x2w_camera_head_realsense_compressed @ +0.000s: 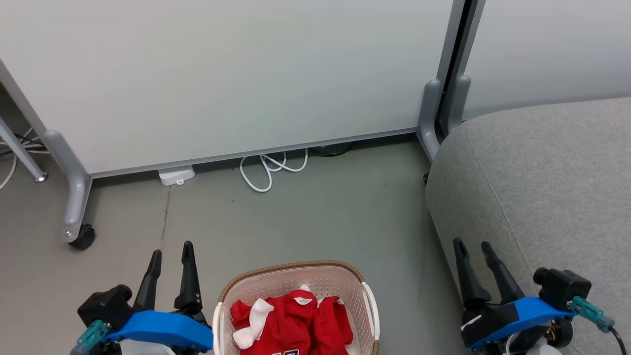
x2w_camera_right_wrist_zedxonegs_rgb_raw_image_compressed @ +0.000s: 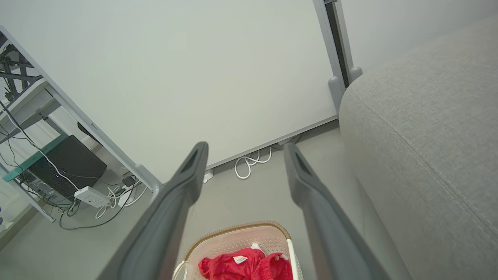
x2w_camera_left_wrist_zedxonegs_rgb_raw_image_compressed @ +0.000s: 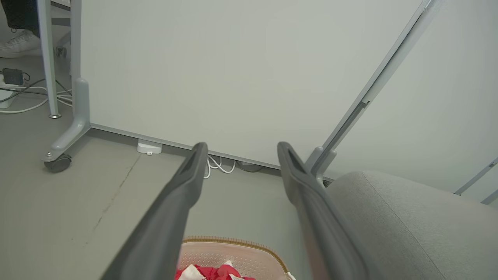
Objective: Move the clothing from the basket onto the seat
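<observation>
Grey floor (x2w_camera_head_realsense_compressed: 320, 217) carries the basket (x2w_camera_head_realsense_compressed: 335, 282) heaped with red clothing (x2w_camera_head_realsense_compressed: 296, 320), left gripper (x2w_camera_head_realsense_compressed: 172, 249) and right gripper (x2w_camera_head_realsense_compressed: 472, 242) both spread empty

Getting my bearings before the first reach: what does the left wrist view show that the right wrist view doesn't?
Left wrist: a caster wheel and a person's white shoe. Right wrist: a black box on a low green-edged shelf. Both: the basket holding the red clothing, the grey seat beside it, a coiled white cable.
</observation>
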